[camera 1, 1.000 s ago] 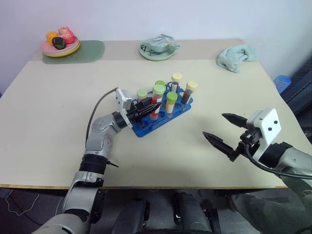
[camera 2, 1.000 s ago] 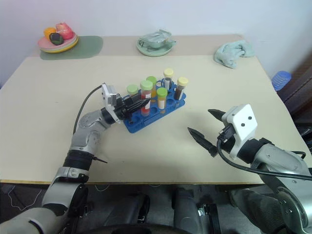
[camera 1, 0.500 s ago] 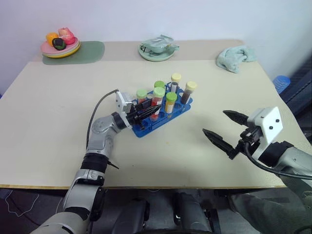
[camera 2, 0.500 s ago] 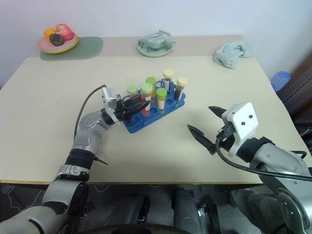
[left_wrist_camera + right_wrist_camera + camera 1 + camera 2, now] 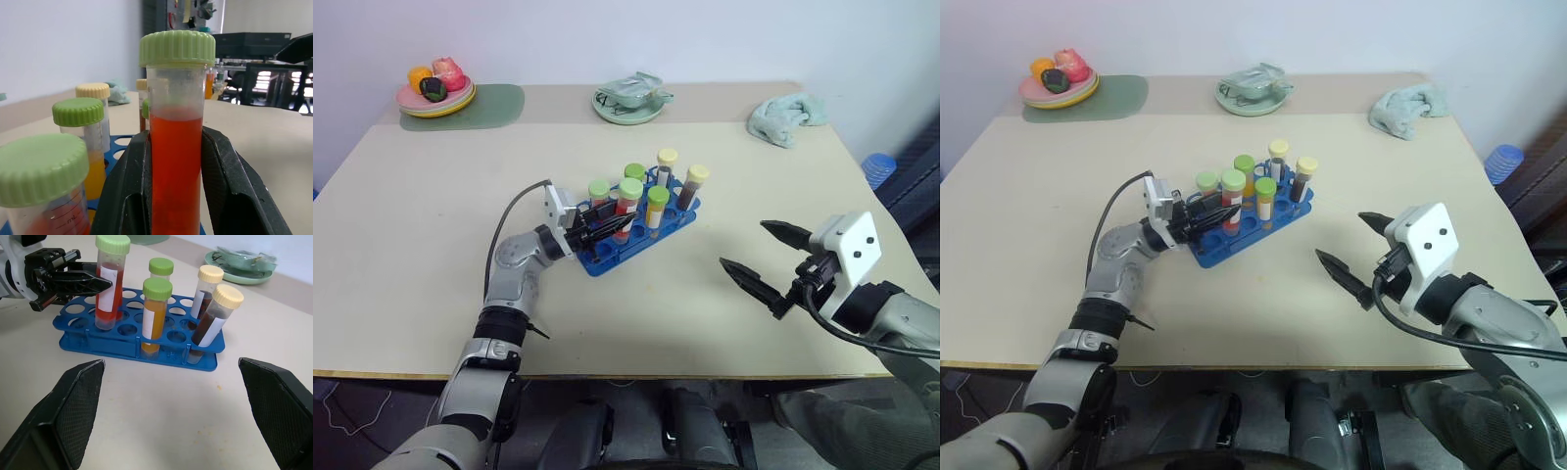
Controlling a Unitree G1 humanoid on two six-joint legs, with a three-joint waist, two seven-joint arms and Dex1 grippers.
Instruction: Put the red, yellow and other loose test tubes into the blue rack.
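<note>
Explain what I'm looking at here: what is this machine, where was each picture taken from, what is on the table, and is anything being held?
This is a two-armed humanoid robot. Two pictures come from cameras in its head, looking down over a beige table. The other two come from cameras on its wrists, looking along the fingers.

The left gripper is shut on a tube of red liquid with a pale green cap, which it holds over a blue rack. The left wrist view shows the black fingers clamped on either side of it. Other capped tubes already stand in the rack, among them a yellow one and a dark brown one.

The right gripper hangs open above the table, holding nothing.

At the far edge lie a plate of toy food, a green dish and a crumpled cloth.
</note>
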